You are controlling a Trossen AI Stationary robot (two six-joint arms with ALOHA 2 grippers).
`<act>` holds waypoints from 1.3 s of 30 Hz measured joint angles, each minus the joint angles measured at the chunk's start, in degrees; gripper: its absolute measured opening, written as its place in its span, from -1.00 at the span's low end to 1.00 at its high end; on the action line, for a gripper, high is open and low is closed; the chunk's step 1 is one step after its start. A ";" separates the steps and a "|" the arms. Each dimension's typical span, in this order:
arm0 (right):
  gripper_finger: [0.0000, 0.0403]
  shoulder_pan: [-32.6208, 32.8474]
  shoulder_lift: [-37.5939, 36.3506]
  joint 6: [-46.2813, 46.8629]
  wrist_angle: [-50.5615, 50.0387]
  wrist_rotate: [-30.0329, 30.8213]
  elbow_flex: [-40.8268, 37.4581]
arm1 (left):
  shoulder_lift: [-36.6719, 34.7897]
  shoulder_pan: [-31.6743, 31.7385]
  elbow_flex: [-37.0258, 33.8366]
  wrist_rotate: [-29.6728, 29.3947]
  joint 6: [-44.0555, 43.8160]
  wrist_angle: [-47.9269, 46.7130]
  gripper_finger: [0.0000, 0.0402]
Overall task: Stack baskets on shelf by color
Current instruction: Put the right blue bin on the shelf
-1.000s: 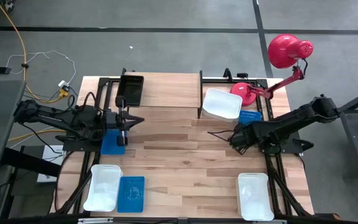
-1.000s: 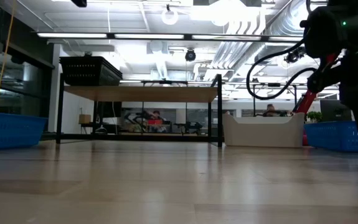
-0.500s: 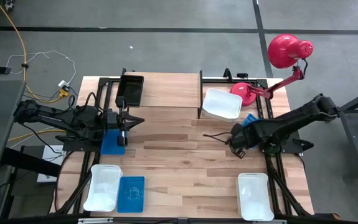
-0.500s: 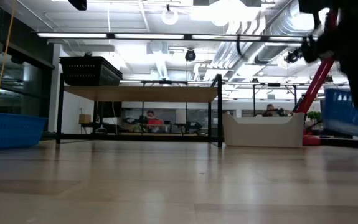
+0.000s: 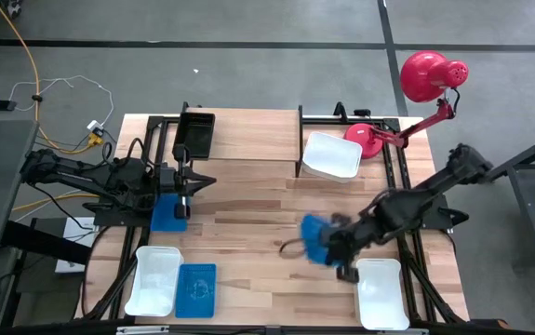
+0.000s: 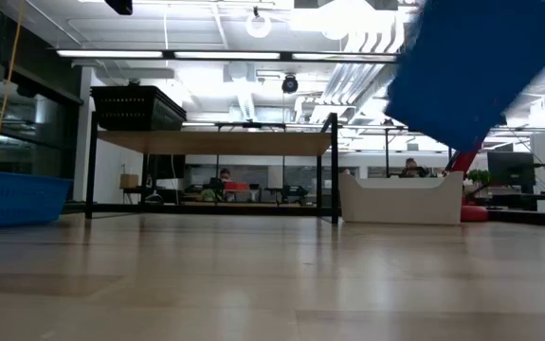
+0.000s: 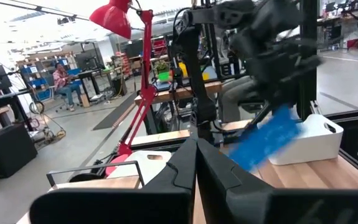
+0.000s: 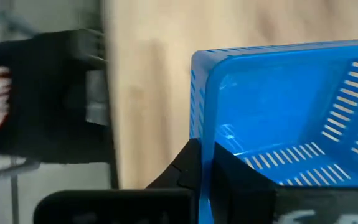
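Blue basket point(image 5: 316, 239) airborne over table centre-right, wall pinched by right gripper point(image 5: 334, 247), shelf point(image 5: 248, 140) well apart. Risk: thin-edge grip (basket tilted) slips in transit. Left gripper point(image 5: 195, 182) closed, idle at left.

Wooden table point(image 5: 248, 223) carries the shelf point(image 5: 248, 135), a black basket point(image 5: 197, 133) on its left end, white basket point(image 5: 332, 155) and red lamp base point(image 5: 367, 141) just right of it, remaining baskets nearer the front edge.
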 joint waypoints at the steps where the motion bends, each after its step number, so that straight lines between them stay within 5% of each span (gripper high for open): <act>1: -1.00 0.13 1.89 -3.25 1.74 -0.22 1.80 | 0.00 0.00 0.00 -0.01 0.04 0.30 -1.00; 7: -1.00 -2.83 13.64 -25.66 -2.13 4.48 19.04 | -0.02 0.00 0.00 -0.02 2.04 3.77 -1.00; 12: -1.00 -8.28 22.91 -40.60 -10.75 19.75 37.16 | -0.02 0.02 0.02 -0.02 3.01 6.30 -1.00; 19: -1.00 -19.27 33.84 -46.21 -19.31 31.27 52.56 | -0.02 0.01 0.02 -0.02 2.54 7.48 -1.00; 27: -1.00 -30.61 38.82 -46.40 -21.10 28.19 54.41 | -0.72 0.02 0.02 -0.02 2.54 8.34 -1.00; 39: -1.00 -37.18 39.20 -46.40 -16.54 18.39 54.41 | -0.81 0.02 0.02 -0.70 2.56 8.50 -1.00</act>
